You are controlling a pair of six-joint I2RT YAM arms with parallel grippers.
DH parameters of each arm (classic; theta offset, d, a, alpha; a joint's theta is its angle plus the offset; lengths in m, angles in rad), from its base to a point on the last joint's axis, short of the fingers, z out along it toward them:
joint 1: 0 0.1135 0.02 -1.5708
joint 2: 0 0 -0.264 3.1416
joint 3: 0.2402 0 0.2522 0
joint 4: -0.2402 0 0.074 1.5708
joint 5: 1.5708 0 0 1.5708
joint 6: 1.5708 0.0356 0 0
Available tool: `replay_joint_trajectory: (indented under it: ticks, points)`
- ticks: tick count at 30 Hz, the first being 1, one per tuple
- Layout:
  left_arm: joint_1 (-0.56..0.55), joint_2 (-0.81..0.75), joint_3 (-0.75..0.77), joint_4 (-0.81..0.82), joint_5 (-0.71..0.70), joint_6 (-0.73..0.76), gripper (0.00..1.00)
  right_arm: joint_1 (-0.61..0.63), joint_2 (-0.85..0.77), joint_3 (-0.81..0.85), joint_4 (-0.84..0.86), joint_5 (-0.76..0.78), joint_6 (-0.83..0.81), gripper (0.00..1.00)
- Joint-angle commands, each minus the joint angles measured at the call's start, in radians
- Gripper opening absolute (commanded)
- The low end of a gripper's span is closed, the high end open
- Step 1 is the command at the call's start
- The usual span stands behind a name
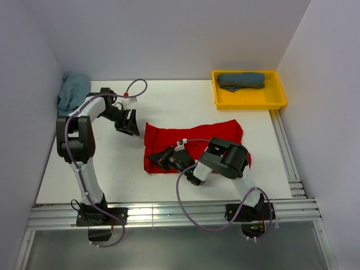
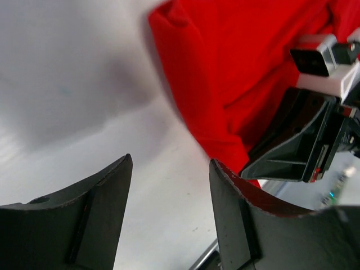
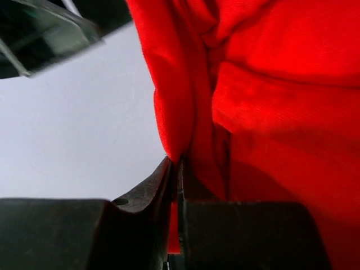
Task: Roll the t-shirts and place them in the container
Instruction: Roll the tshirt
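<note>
Right now your right fingers (image 3: 112,230) are clamped on a fold at the near left corner of the red t-shirt (image 1: 194,138), which lies spread mid-way across the counter (image 1: 169,101). Your left fingers (image 2: 84,219) stand parted, gripping nothing, just beside the shirt's far left corner.

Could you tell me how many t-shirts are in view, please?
3. A bright red cotton t-shirt lies in the middle; a slate blue-grey one sits in the yellow plastic tray, far right; a pale teal one is bunched far left.
</note>
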Motion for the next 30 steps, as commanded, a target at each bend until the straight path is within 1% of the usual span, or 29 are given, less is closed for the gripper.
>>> replay_joint_trajectory:
  ticks: [1,5,12,19,22,23,26,28,30]
  points:
    - [-0.02,0.022,-0.035,0.016,0.122,0.048,0.62,-0.005,-0.005,-0.031,0.073,0.024,0.035,0.02]
    - [-0.035,0.056,-0.081,0.065,0.156,0.03,0.61,-0.005,-0.009,-0.038,0.063,0.023,0.04,0.01]
    - [-0.058,0.093,-0.086,0.122,0.177,-0.016,0.61,-0.005,-0.02,-0.052,0.031,0.024,0.037,0.0]
    - [-0.102,0.093,-0.083,0.171,0.162,-0.079,0.61,-0.005,-0.023,-0.065,0.001,0.023,0.041,0.0]
    - [-0.128,0.088,-0.086,0.21,0.115,-0.117,0.61,-0.007,-0.046,-0.06,-0.073,0.02,0.031,0.0]
    - [-0.13,0.088,-0.084,0.219,0.102,-0.131,0.61,-0.008,-0.051,-0.058,-0.073,0.02,0.028,0.0]
    - [-0.141,0.093,-0.078,0.248,0.043,-0.18,0.57,-0.01,-0.068,-0.057,-0.114,0.021,0.017,0.0]
    - [-0.144,0.094,-0.075,0.262,0.009,-0.214,0.51,-0.011,-0.081,-0.049,-0.153,0.018,0.006,0.0]
    - [-0.147,0.093,-0.073,0.273,-0.028,-0.226,0.45,-0.011,-0.095,-0.029,-0.228,0.018,-0.014,0.0]
